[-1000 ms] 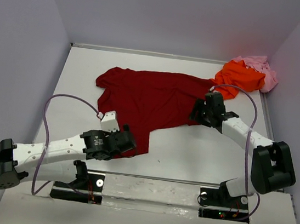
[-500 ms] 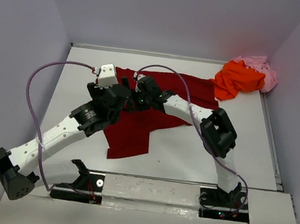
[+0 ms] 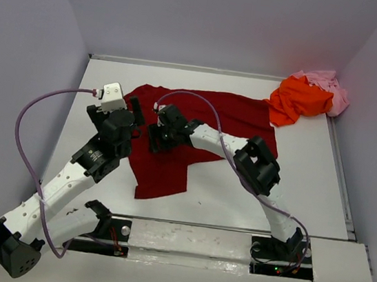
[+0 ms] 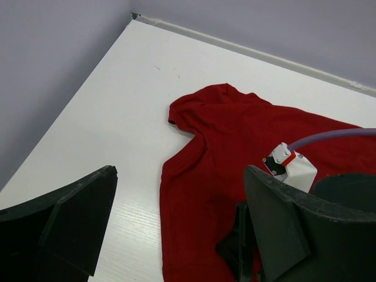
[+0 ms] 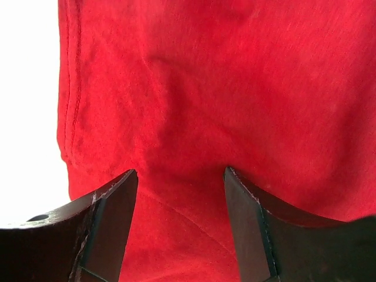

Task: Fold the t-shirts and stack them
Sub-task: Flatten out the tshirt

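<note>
Top view: the soft dark red t-shirt (image 3: 233, 116) lies spread and rumpled on the smooth white table (image 3: 92, 135). The orange t-shirt (image 3: 298, 100) and pink t-shirt (image 3: 331, 85) are crumpled in the far right corner. Left wrist: the left gripper (image 4: 181, 171) gapes wide and empty over the red shirt's edge. Right wrist: the right gripper (image 5: 179, 173), jaws spread, grasps nothing above fuzzy, creased red cloth.

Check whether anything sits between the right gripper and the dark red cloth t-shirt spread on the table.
Nothing visible does. The open right gripper hangs directly over the dark red cloth t-shirt; its wrist view shows only bare red fabric between the jaws. The open left gripper is off to one side.
</note>
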{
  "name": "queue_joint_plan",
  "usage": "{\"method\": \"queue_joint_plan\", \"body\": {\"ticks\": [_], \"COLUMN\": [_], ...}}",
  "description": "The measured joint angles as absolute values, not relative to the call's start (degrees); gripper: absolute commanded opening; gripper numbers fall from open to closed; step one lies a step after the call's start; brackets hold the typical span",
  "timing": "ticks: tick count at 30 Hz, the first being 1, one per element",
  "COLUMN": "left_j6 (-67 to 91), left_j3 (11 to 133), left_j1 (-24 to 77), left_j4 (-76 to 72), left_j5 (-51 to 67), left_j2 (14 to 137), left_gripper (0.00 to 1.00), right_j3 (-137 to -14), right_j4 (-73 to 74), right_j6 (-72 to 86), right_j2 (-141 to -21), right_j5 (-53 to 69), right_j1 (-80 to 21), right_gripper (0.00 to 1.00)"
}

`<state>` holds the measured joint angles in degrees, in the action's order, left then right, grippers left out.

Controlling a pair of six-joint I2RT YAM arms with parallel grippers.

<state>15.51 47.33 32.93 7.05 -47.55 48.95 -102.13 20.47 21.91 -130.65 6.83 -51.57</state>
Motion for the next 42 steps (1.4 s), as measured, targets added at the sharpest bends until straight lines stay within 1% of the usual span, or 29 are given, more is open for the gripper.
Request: {"method": "queue_joint_plan", "body": {"ticks": [4,10,12,16,18,22,28,32,35,42], "left_j6": [15.42,15.44,15.46,15.49,15.53,15.62,17.72,22.57,26.92,36.25], "left_j3": [47.31,47.33,47.33,47.33,47.33,47.33,47.40,47.40,47.40,44.71], "left_j1": [32.88,32.51,32.51,32.51,32.51,32.51,32.51,32.51,32.51,32.53], "left_j4": [6.37,6.31,6.35,6.48,6.66,7.29,8.93,11.73,13.54,14.33], "left_j5": [-47.24,-46.63,-46.26,-45.01,-44.18,-42.57,-38.28,-34.50,-32.99,-28.60], "left_j2": [48.90,48.95,49.17,50.28,51.27,52.40,53.36,54.68,55.16,58.35], "left_gripper": [0.99,0.99,0.99,0.99,0.99,0.99,0.99,0.99,0.99,0.99], "right_j3": [-107.22,-113.54,-116.79,-128.16,-130.93,-134.17,-134.50,-130.50,-125.86,-112.25], "right_j4": [22.37,24.12,25.69,30.15,31.35,33.32,34.85,37.56,39.20,38.11], "right_j6": [21.93,21.96,21.61,20.23,19.68,18.81,16.58,15.29,14.70,15.03], "right_j2": [-133.58,-137.23,-139.00,-145.14,-146.69,-148.22,-148.07,-144.03,-138.06,-115.48], "right_j5": [5.43,5.69,5.58,5.48,5.50,5.69,6.63,6.02,5.39,0.89], "right_j1": [-50.85,-46.13,-43.94,-39.44,-38.17,-36.36,-35.79,-35.81,-35.79,-35.79], "right_gripper": [0.67,0.67,0.67,0.68,0.68,0.69,0.68,0.70,0.69,0.70]}}
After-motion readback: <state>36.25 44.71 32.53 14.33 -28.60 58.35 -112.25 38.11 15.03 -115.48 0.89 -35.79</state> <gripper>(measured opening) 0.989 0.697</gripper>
